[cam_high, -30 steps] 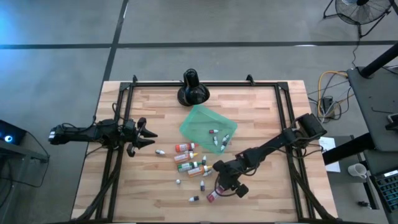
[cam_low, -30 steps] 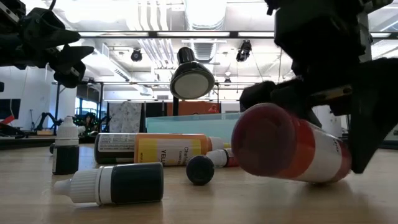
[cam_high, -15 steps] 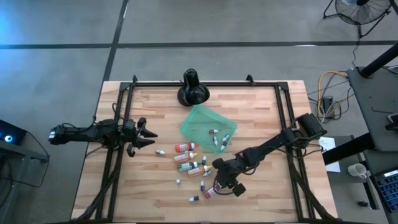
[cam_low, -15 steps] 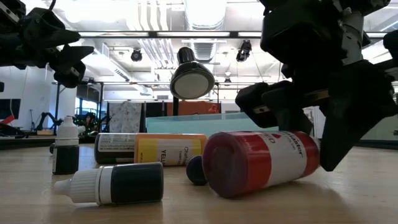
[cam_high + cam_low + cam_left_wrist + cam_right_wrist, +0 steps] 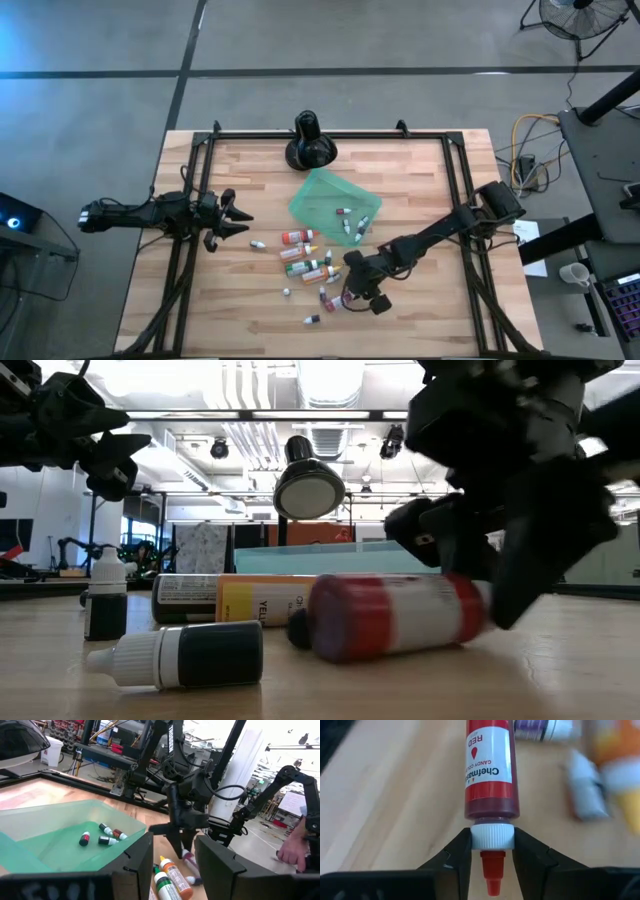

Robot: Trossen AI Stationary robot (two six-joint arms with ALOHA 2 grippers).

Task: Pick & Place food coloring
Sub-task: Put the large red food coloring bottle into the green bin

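Observation:
A red food coloring bottle (image 5: 490, 775) lies on its side on the wooden table, near the front right of the loose bottles. My right gripper (image 5: 352, 296) is shut on its cap end. In the low view the bottle (image 5: 390, 615) lies flat, with the gripper (image 5: 500, 560) above its right end. Several other small food coloring bottles (image 5: 305, 262) lie loose on the table, and a few (image 5: 352, 222) lie in the green tray (image 5: 325, 195). My left gripper (image 5: 240, 215) hovers open above the table's left side, level, with nothing between its fingers. My right gripper pinches the red bottle's white ribbed cap collar (image 5: 491, 836) between its two fingers (image 5: 457, 851), with the red nozzle tip (image 5: 491, 870) lying back between them. The fingers slant down from the table's right and lie along the bottle. The bottle's body rests on the table.
A black round-based stand (image 5: 310, 142) sits at the far edge behind the tray. A black frame (image 5: 455, 190) runs along the table's sides. A purple bottle (image 5: 542, 727) and an orange bottle (image 5: 620, 765) lie close beyond the red one. Bare wood lies at the near right.
My right gripper has rolled at the wrist and moved a little toward the loose bottles. The red bottle has swung round on the table: its bottom end has gone toward the loose bottles, and it now lies flat and side-on in the low view, where it was tilted with its bottom toward the camera.

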